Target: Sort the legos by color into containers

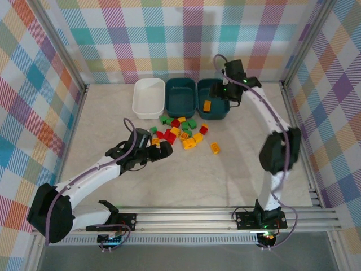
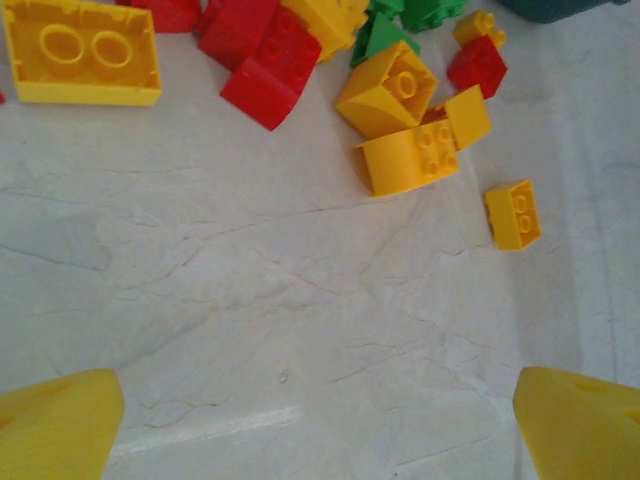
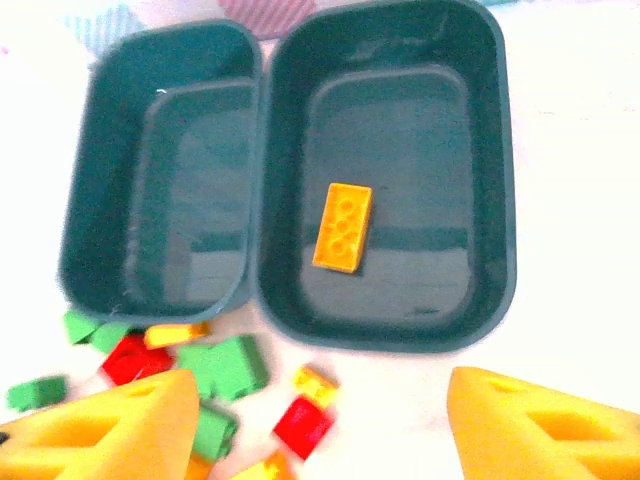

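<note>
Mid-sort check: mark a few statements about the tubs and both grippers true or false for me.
1. A yellow-orange brick lies in the right teal tub. True.
2. The white tub holds red bricks. False: it has nothing in it.
3. The left gripper is clamped on a brick. False: it is open, holding nothing.
4. The middle teal tub has no brick in it. True.
5. The right gripper is open above the right teal tub. True.
</note>
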`<action>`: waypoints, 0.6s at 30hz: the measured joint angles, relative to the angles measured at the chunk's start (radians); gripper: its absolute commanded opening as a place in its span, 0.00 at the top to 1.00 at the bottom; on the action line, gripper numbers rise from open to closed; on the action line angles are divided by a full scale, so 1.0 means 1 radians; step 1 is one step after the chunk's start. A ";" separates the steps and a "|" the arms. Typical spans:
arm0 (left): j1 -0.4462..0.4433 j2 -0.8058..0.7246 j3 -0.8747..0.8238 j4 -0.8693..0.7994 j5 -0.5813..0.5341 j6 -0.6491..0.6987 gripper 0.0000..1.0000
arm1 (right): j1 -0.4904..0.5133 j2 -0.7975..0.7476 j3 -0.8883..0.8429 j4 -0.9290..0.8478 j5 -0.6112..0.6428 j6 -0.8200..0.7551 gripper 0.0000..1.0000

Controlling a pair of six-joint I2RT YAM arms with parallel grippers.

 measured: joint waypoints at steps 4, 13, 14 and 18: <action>-0.004 0.000 -0.007 0.027 -0.015 -0.016 0.00 | 0.071 -0.199 -0.323 0.104 -0.016 0.020 0.28; -0.006 0.071 -0.008 0.058 -0.019 -0.039 0.00 | 0.208 -0.153 -0.747 0.156 -0.003 0.068 0.23; -0.006 0.081 -0.008 0.066 -0.019 -0.041 0.00 | 0.208 -0.164 -0.761 0.156 0.004 0.070 0.22; -0.006 0.163 0.027 0.093 -0.017 -0.046 0.00 | 0.205 -0.209 -0.767 0.161 0.038 0.072 0.21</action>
